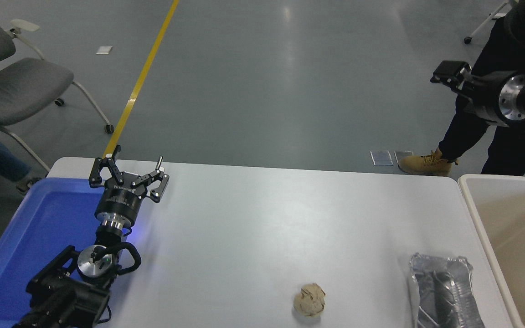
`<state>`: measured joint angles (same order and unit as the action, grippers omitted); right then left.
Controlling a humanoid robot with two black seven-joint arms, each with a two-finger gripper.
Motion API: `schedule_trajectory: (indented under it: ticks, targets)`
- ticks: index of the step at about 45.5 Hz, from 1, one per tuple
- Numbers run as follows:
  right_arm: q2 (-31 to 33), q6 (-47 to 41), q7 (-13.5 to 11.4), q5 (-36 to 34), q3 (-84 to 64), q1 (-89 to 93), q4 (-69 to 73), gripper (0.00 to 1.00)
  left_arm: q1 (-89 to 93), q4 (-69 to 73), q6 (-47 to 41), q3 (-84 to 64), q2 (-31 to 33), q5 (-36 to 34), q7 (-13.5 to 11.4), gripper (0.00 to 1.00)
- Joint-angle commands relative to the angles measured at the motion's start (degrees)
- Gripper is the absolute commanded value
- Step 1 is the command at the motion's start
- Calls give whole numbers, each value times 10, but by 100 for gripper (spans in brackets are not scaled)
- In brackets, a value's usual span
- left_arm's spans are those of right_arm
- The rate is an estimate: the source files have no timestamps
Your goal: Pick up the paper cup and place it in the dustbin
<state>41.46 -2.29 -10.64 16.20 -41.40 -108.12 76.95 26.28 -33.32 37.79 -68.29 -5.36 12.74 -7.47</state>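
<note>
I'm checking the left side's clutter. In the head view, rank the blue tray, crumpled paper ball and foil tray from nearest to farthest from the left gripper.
1. blue tray: directly beside the left gripper, at the table's left edge.
2. crumpled paper ball: near the front edge, right of centre.
3. foil tray: front right, next to the dustbin.

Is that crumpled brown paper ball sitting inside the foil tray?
No, the paper ball lies on the bare white table, apart from the foil tray.

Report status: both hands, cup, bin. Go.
Left hand open, parked over blue tray edge. Right arm raised at upper right, hand's state unclear. Paper cup not in view. Dustbin at table's right; nothing blocking it.
</note>
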Motion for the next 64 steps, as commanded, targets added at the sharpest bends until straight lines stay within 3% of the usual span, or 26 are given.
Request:
schedule_trajectory:
  ticks: [1, 16, 30, 47, 64]
  targets:
    - [-81, -50, 0, 14, -96, -110, 72, 100, 0, 0, 0, 0, 0, 0, 0, 99]
    - [-212, -228, 2, -2, -133, -202, 97, 100, 0, 0, 0, 0, 0, 0, 0, 99]
    - [-319, -332, 6, -129, -134, -215, 102, 100, 0, 0, 0, 0, 0, 0, 0, 99]
    - [-317, -384, 5, -175, -208, -234, 96, 100, 0, 0, -1, -1, 0, 0, 0, 99]
    - [-301, -411, 5, -178, -236, -259, 100, 100, 0, 0, -1, -1, 0, 0, 0, 99]
